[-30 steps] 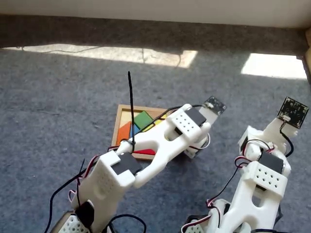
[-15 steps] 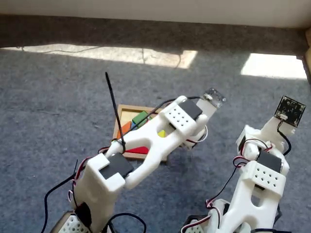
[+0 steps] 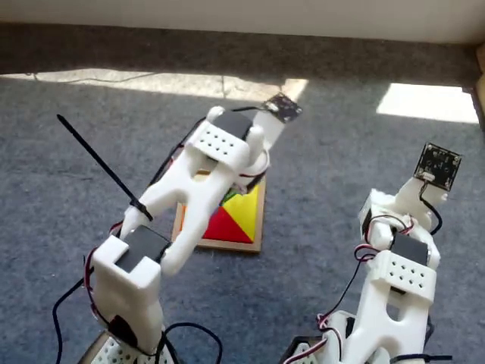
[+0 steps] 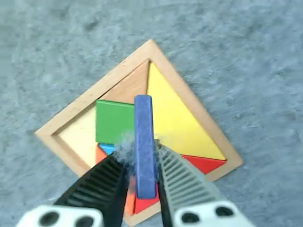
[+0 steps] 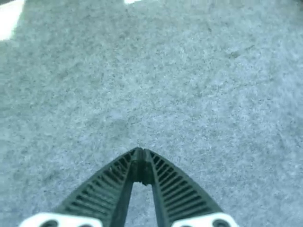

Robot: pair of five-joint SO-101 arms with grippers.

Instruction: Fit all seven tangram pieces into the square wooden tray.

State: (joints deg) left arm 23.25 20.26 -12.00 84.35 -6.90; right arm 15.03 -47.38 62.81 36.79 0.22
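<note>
Currently the left gripper (image 4: 139,150) hangs above the tray (image 4: 73,109), its fingers closed on a blue piece (image 4: 143,120). The piece is held on edge, so I see only its narrow side and cannot confirm its outline. It is clear of the tray, not yet seated.

Tray contents, left wrist view:
- The yellow triangle (image 4: 175,118) fills one side.
- A red triangle (image 4: 206,163) lies along the rim beside it.
- The green square (image 4: 115,123) is near the middle.
- A brown triangle (image 4: 130,87) sits in one corner.
- Slivers of orange (image 4: 100,155) and light blue (image 4: 108,149) show by the fingertips.
- A pale patch (image 4: 78,137) lies beside the green square. I cannot tell whether it is bare tray floor or an unpainted piece.

The right gripper (image 5: 140,163) is pressed shut on nothing, over bare carpet (image 5: 189,71), well apart from the tray.

My reading is that this is the placing step and most of the puzzle is done. To do it well:
- Confirm the gap first, since the piece and fingers hide part of the tray.
- Turn the wrist until the long edge of the piece runs parallel to the gap's border.
- Descend slowly and set one edge against a seated neighbour.
- Tip the piece flat and let go low.

Dropping it from height risks it landing across the rim or knocking the green square out of place.
</note>
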